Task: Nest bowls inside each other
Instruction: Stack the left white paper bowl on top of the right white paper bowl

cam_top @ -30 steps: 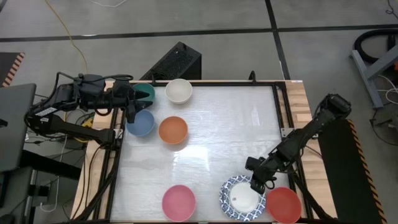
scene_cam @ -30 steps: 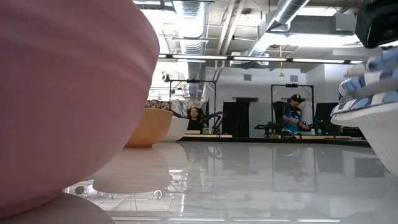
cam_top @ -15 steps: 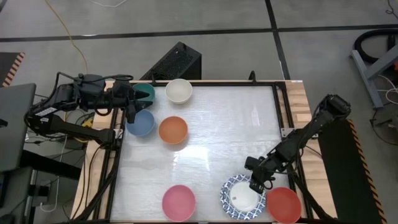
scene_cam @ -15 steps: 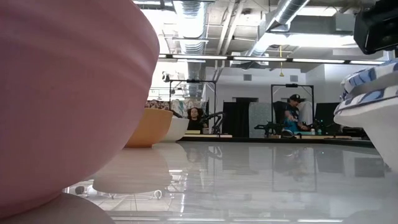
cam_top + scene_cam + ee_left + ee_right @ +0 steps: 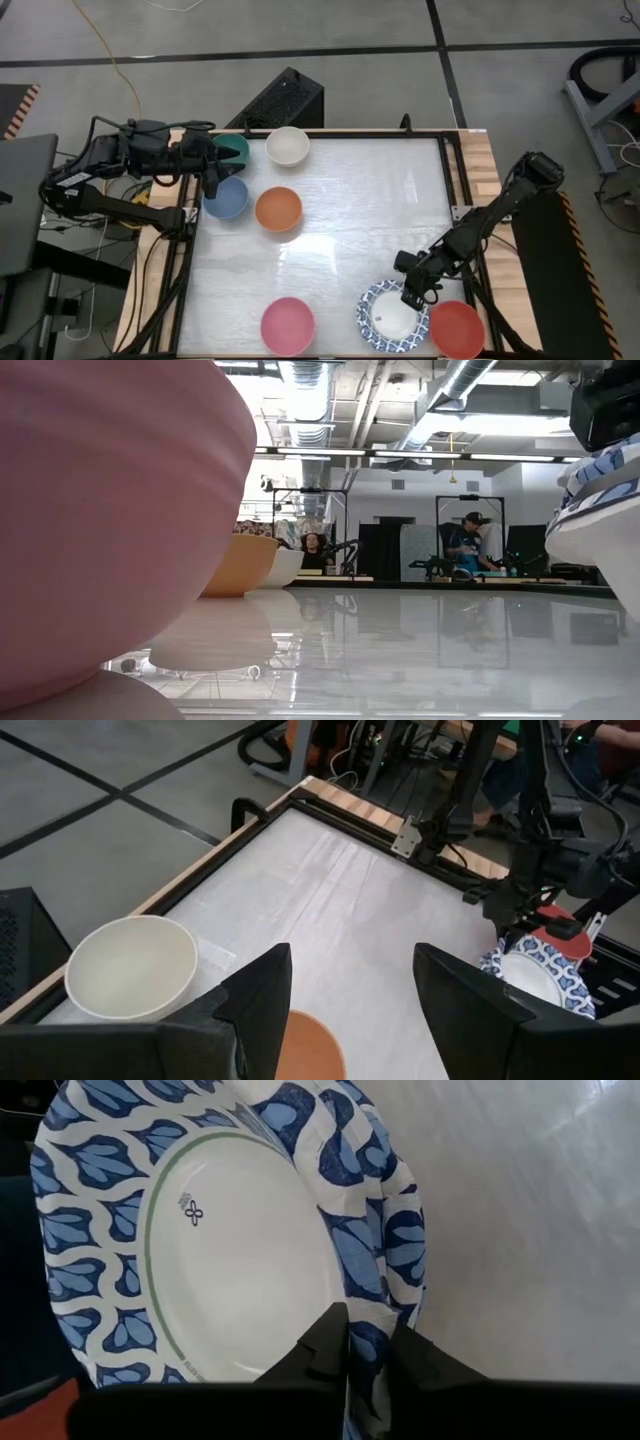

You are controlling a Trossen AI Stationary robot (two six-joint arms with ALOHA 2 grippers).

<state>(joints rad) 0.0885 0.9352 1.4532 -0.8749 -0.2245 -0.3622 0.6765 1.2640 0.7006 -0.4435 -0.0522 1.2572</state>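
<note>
- right pincer (image 5: 415, 293) low over the near right part of the worktop (image 5: 340, 215), at the far rim of the patterned bowl (image 5: 392, 316).
- in the right wrist view, two dark fingers (image 5: 325, 1342) pinched on the blue-and-white rim of the patterned bowl (image 5: 215, 1230), one inside the rim and one outside; narrow gap, rim between them, so gripping the patterned bowl.
- more than one patterned rim visible there, stacked one in the other.
- patterned bowl touching or just beside the red bowl (image 5: 456, 329) at the near right corner; exact contact hard to tell.
- pink bowl (image 5: 287, 325) at the near edge, well apart from the right pincer, to the left of the patterned bowl; fills the left of the low view (image 5: 110, 520).
- in the low view, patterned bowl (image 5: 605, 510) at the right edge with the dark pincer body above it.
- left pincer (image 5: 214, 172) at the far left edge of the worktop, between the teal bowl (image 5: 233, 149) and the blue bowl (image 5: 226, 197), holding nothing.
- left wrist view: fingers (image 5: 262, 995) spread wide apart, open, with bare worktop between them.
- white bowl (image 5: 287, 146) at the far edge just right of the teal one; orange bowl (image 5: 278, 209) just right of the blue one.
- people visible far off in the room behind, in the low view.
</note>
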